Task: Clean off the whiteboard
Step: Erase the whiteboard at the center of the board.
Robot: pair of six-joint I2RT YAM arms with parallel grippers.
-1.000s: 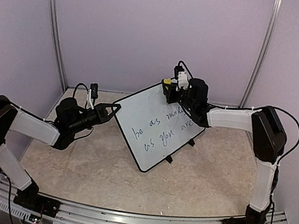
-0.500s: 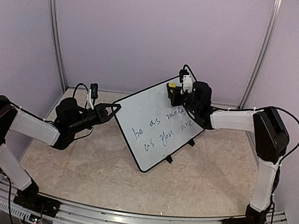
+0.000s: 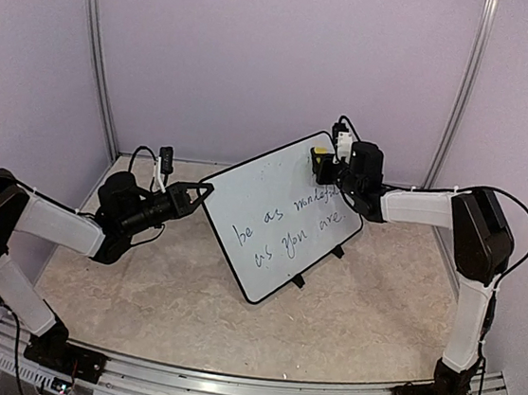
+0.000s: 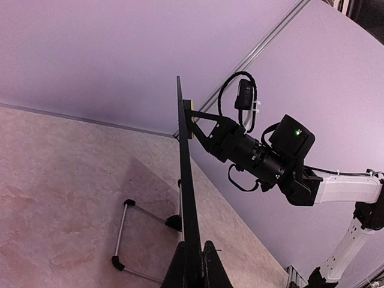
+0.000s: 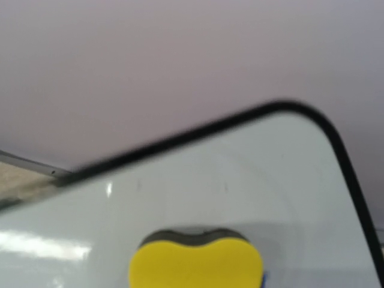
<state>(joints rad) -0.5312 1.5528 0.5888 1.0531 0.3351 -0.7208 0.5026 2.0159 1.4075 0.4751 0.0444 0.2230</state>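
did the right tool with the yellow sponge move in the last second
Yes. The right tool, holding the yellow sponge, slid right along the whiteboard near its upper edge, toward the right wall post in the top view.

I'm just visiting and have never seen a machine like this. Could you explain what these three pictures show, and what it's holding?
This is a robot with two arms bolted at the near edge of a table, and each arm ends in a two-finger gripper. The wide picture looks down from above and behind the arms. The other two pictures come from small cameras on the wrists. On the table stands a tilted whiteboard with handwriting on it, propped on a wire stand. The left gripper is shut on the whiteboard's edge. The right gripper holds a yellow sponge at the board's upper corner, where the surface has no writing.
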